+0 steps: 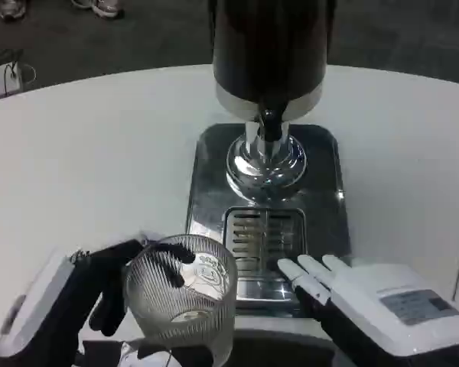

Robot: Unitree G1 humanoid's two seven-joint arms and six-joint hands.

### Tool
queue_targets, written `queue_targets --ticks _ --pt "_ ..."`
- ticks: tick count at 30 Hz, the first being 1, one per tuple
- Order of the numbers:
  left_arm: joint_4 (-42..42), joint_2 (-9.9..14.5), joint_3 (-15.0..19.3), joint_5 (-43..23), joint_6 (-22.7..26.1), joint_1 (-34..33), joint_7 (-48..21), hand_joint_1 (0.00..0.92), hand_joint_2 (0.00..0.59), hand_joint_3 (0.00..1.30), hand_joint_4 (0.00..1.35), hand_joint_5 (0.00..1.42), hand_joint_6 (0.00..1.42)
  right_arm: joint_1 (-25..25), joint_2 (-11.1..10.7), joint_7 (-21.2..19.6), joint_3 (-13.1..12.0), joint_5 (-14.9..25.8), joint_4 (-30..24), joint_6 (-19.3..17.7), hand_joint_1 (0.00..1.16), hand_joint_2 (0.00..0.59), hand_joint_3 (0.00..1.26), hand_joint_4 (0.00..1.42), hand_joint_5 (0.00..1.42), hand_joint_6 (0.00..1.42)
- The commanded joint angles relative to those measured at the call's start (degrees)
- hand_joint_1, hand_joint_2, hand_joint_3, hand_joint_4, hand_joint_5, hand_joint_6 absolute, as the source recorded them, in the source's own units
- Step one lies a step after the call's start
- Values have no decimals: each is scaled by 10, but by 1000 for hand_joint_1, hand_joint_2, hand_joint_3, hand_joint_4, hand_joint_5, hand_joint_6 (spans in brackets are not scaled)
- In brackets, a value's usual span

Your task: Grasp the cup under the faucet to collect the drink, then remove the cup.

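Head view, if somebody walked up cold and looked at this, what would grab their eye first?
Probably the clear ribbed cup near the bottom left, held in the left hand, whose dark fingers wrap around it. Next, the drink dispenser at top centre, with its faucet over a shiny metal drip tray; the cup sits left of the tray's grate. The right hand hovers empty at the tray's lower right edge.
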Motion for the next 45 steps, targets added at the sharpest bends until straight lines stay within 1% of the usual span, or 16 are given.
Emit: queue_targets --ticks 1,16,21,25,32,38,42,45 --pt "1 0 4 -11 -16 -1 -1 563 0 1000 1135 1352 1424 7 3 6 -2 -3 -2 -7 592 401 15 0 0 0" --pt "4 0 6 -14 -13 1 -3 563 0 1000 1135 1352 1424 12 11 9 -1 -8 -5 -8 589 401 15 0 0 0" --pt "17 -8 1 -4 -7 -16 3 563 0 998 1135 1352 1424 16 15 7 -2 -10 -5 -7 589 401 15 0 0 0" --pt "45 -19 -2 13 -3 -36 13 564 0 997 1135 1352 1424 22 18 2 -3 -13 -6 -8 589 401 15 0 0 0" --pt "107 -33 -11 52 3 -99 36 564 0 998 1135 1352 1424 36 31 -9 -11 -20 -11 -12 589 401 20 0 0 0" --pt "159 -36 -28 90 11 -160 63 564 0 997 1135 1352 1424 57 42 -22 -24 -11 -11 -34 588 401 23 0 0 0" --pt "195 -37 -39 116 22 -203 87 564 0 997 1135 1352 1424 69 48 -28 -42 4 -11 -49 588 401 24 0 0 0" --pt "236 -33 -51 138 35 -244 106 564 0 997 1135 1352 1424 77 50 -30 -62 19 -11 -62 588 401 24 0 0 0"
